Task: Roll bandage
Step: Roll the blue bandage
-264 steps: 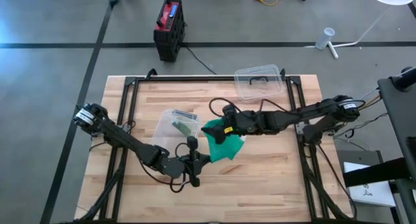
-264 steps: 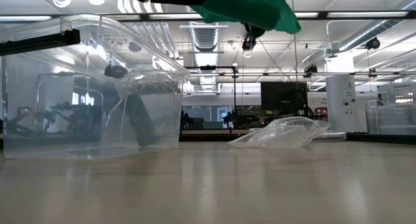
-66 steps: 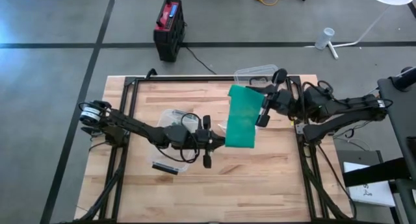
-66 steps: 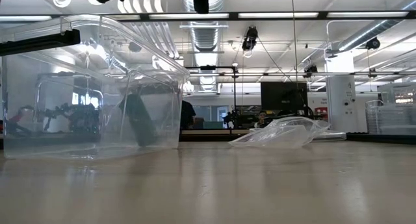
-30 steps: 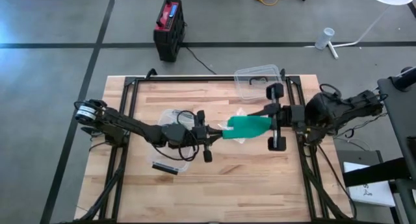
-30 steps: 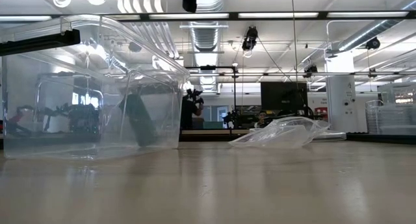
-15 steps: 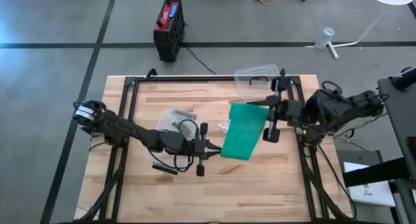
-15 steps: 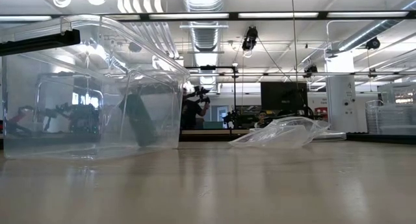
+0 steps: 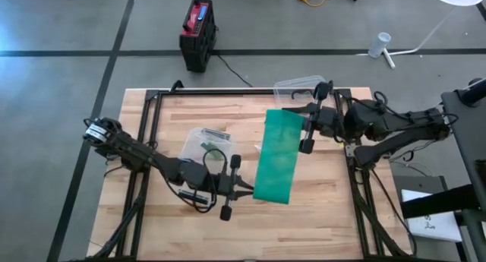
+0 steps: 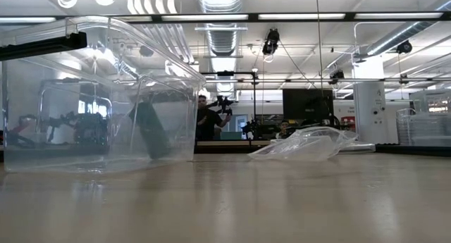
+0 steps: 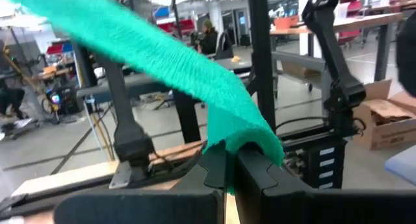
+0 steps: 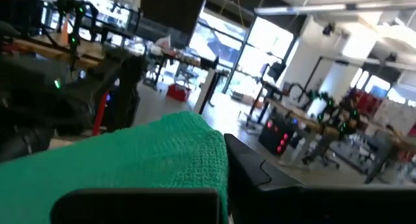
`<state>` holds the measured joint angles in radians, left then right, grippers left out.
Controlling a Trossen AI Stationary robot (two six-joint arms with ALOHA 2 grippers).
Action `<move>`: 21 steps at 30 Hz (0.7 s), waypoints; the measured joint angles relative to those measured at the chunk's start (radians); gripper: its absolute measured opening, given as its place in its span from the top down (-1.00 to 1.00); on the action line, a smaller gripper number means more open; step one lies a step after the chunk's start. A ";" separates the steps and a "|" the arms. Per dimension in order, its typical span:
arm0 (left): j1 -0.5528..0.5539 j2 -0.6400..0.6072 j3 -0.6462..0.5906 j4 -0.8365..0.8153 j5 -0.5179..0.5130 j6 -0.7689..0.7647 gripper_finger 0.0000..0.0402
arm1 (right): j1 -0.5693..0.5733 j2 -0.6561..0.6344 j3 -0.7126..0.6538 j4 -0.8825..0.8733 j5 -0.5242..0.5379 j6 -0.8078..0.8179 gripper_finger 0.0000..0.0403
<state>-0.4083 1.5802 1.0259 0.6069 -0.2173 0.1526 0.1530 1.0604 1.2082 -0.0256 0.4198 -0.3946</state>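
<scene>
A green bandage (image 9: pixel 277 156) is stretched out as a flat strip above the table's middle, running from the far side to the near side. My left gripper (image 9: pixel 247 188) is shut on its near end, at the strip's left edge. My right gripper (image 9: pixel 302 119) is shut on its far end, at the strip's right edge. The bandage also shows in the left wrist view (image 11: pixel 162 55) and in the right wrist view (image 12: pixel 130 159). Neither the grippers nor the bandage show in the low view. My left gripper pinches the bandage's near end (image 11: pixel 229 146) between its two fingers, which come level from the table's left. The cloth is bunched over the fingertips (image 11: pixel 214 167) and runs away from them, lifted clear of the table. My right gripper holds the bandage's far end (image 12: pixel 208 152) beside its finger (image 12: pixel 253 175), coming level from the table's right. The second finger is hidden behind the cloth. The strip leads off toward my left gripper, clear of the table.
A clear plastic container (image 9: pixel 201 144) stands left of the bandage, and it also shows in the low view (image 10: pixel 99 95). Its lid (image 9: pixel 302 95) lies at the far edge. A crumpled clear bag (image 10: pixel 310 143) lies on the table. A small black piece (image 9: pixel 194 195) lies under my left arm.
My left gripper has gone toward the table's near edge and my right gripper a little toward the far edge and left. The bandage, a short narrow band between them a second ago, has turned flat and is drawn out into a longer strip.
</scene>
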 joint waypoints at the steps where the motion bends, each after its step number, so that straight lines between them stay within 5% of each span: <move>1: -0.006 -0.004 0.006 -0.001 0.000 0.010 1.00 | -0.002 0.000 -0.004 -0.005 0.000 0.008 1.00; 21: -0.062 -0.069 0.047 -0.026 -0.009 0.110 1.00 | -0.038 -0.059 -0.152 -0.041 0.000 0.143 1.00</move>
<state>-0.4702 1.5114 1.0731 0.5812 -0.2264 0.2624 0.1146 1.0017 1.0560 -0.0665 0.4195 -0.2514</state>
